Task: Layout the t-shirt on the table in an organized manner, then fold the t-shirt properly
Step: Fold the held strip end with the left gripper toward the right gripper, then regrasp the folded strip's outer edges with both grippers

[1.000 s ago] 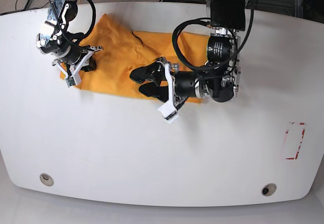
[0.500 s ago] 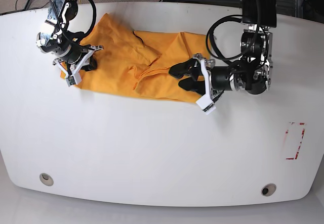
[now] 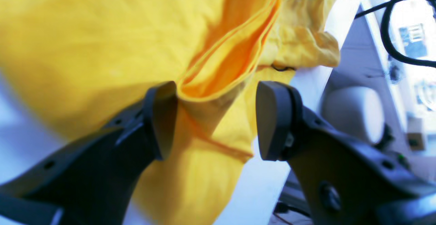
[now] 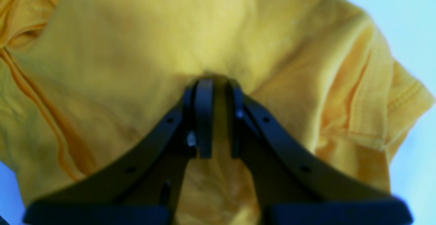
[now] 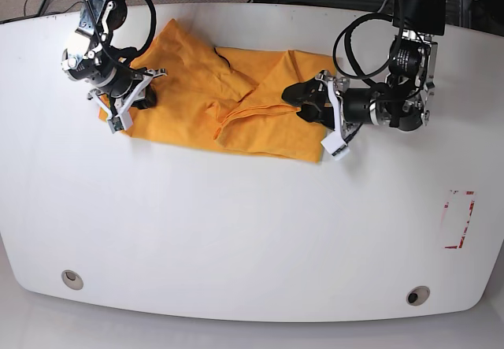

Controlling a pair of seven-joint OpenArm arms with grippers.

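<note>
The shirt [image 5: 236, 109] is plain orange-yellow, deeper orange inside its folds and along the stitched hems; in the left wrist view a thin dark line shows at one crumpled edge. The table [image 5: 236, 231] is glossy white, tinted pale blue in both wrist views. Near its right edge is a tape rectangle [image 5: 458, 219] in red and white. Two round grommets, one [image 5: 72, 279] near the front left corner and one [image 5: 417, 295] near the front right, are dull silver with dark centres. The left gripper [image 5: 305, 102] has black fingers [image 3: 272, 119] and a white part on its body. The right gripper [image 5: 138, 93] is black with silver-white metal parts.
</note>
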